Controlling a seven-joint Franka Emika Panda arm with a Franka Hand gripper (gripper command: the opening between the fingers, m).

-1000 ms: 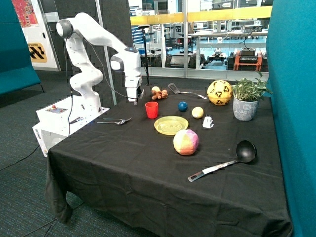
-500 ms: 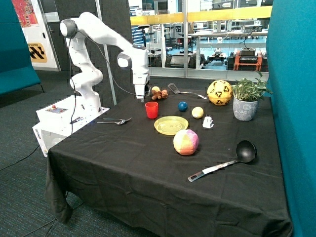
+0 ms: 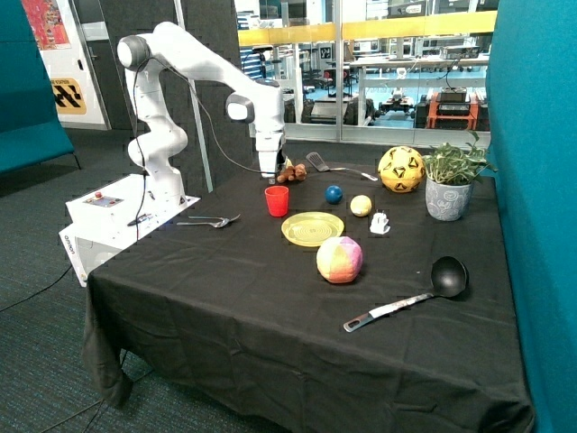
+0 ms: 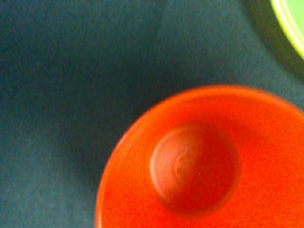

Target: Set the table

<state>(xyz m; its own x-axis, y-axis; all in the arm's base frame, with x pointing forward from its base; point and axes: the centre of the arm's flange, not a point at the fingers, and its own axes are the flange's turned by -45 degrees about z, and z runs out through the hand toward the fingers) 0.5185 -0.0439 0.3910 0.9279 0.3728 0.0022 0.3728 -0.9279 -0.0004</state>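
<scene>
Above the small red plastic cup [image 3: 277,200], beside the round yellow plate [image 3: 313,228] on the black table [image 3: 270,307], hangs the gripper [image 3: 270,177]. Whether its fingers are spread, I cannot tell. It should drop slowly, straight over the rim.

The white Franka arm [image 3: 185,54] has swung across the black-clothed table, carrying its gripper [image 3: 270,177] from beside the upright red plastic cup [image 3: 277,200] to directly above it; the wrist camera looks straight down into the cup's open mouth.
</scene>
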